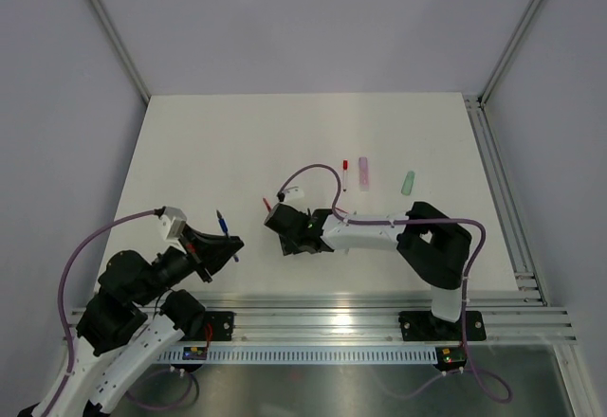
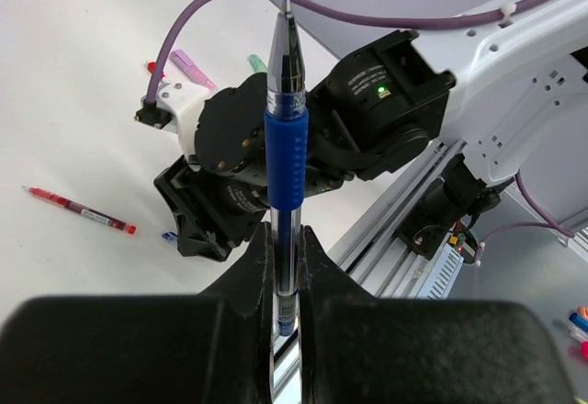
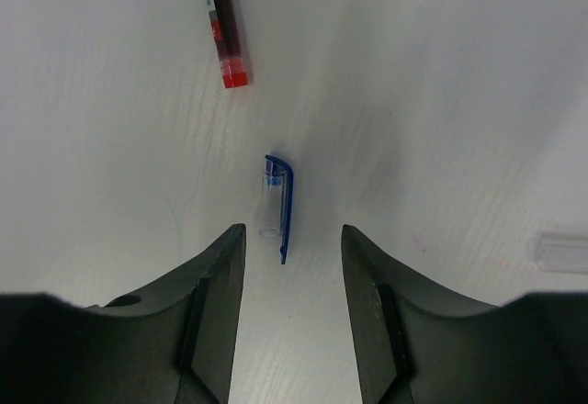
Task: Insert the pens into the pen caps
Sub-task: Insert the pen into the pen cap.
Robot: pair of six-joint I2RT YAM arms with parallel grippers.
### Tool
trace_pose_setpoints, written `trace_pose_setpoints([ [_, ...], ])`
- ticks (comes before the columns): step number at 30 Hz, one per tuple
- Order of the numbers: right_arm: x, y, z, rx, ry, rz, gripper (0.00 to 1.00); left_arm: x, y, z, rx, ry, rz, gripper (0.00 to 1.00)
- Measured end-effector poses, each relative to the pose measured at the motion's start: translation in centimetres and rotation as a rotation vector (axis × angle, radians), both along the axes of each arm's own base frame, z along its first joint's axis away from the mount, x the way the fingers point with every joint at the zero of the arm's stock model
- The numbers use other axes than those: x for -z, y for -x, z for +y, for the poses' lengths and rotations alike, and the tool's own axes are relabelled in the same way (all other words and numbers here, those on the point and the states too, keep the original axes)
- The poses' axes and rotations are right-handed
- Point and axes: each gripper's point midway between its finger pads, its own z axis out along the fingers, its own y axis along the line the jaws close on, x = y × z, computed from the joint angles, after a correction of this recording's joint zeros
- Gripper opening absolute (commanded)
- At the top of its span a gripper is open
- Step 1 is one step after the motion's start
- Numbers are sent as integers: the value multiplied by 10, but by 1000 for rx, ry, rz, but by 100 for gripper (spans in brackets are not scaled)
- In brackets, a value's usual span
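left gripper pinching blue pen | right gripper spread, blue cap between its fingers on desk

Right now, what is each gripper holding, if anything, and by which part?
The left gripper pinches the blue pen by its clear barrel, its writing tip pointing away. The right gripper holds nothing.

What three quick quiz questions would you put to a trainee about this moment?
1. True or false: the left gripper is shut on the blue pen.
2. What lies on the table between the fingers of the right gripper? A green pen; B blue cap; C nothing.
3. Fill in: the right gripper's fingers stand ____.
Key: 1 true; 2 B; 3 open.
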Motion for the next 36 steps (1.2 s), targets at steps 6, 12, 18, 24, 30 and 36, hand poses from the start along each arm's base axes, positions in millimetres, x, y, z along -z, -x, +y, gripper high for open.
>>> trace_pose_setpoints([
  [6,9,-3,5,-13,49,16,47,-2,1,2,-8,8,-11,0],
  [12,14,-5,9,-20,74,25,40,-3,1,4,-11,14,-19,0],
  [18,15,-7,12,-20,83,30,32,-4,3,5,-11,22,-29,0],
  [24,15,-8,15,-16,80,31,30,-6,5,6,-11,29,-38,0],
  [30,15,-12,15,-2,57,40,33,-6,5,6,-11,30,-39,0],
  [36,15,-19,14,18,26,48,18,-6,5,6,-11,30,-39,0],
])
